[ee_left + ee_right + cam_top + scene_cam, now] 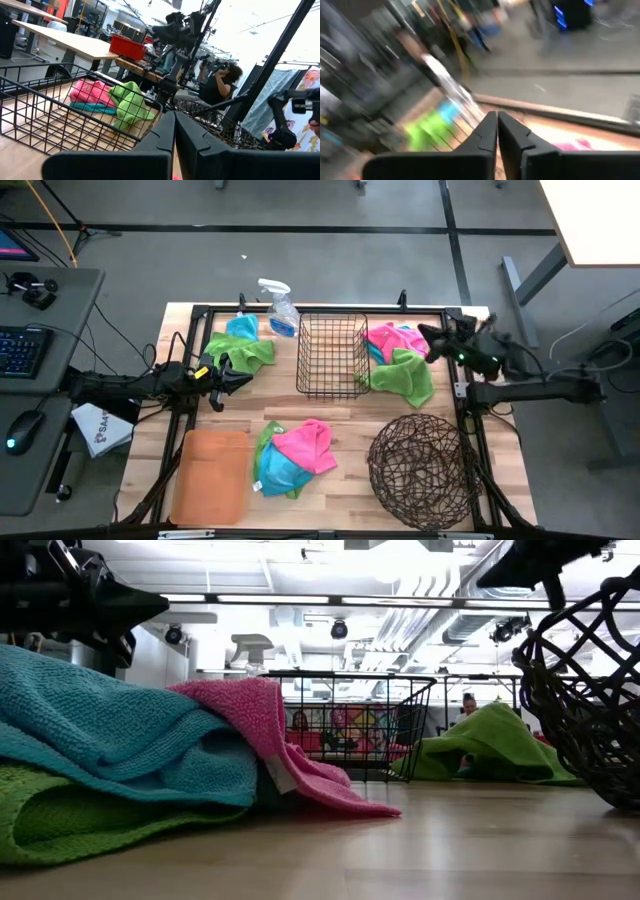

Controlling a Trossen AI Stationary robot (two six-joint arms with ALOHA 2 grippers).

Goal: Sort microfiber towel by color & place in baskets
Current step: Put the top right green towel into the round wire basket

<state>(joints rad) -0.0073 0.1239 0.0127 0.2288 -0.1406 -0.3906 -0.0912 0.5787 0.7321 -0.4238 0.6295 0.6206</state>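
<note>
nearest the low camera, at the front of the bench, i see a heap of microfiber towels: teal and pink draped over green, lying between the orange tray and the round woven basket. both containers look empty to me. these cloths read as light, soft and limp, so i judge they will sag and drag a neighbour along if i pinch where two overlap. i would take the pink one at its raised fold on top, where it stands clear of the others.

farther back, the black wire basket sits mid-bench, also empty. a second heap of green and teal lies to its left, just beside the left end effector, whose fingers are pressed together and hold nothing. a third heap of pink, teal and green lies against the basket's right side. the right end effector hangs over that heap's far edge, fingers closed, nothing between them.

at the far edge stands a spray bottle. beyond the bench, the left wrist camera shows a seated person.
</note>
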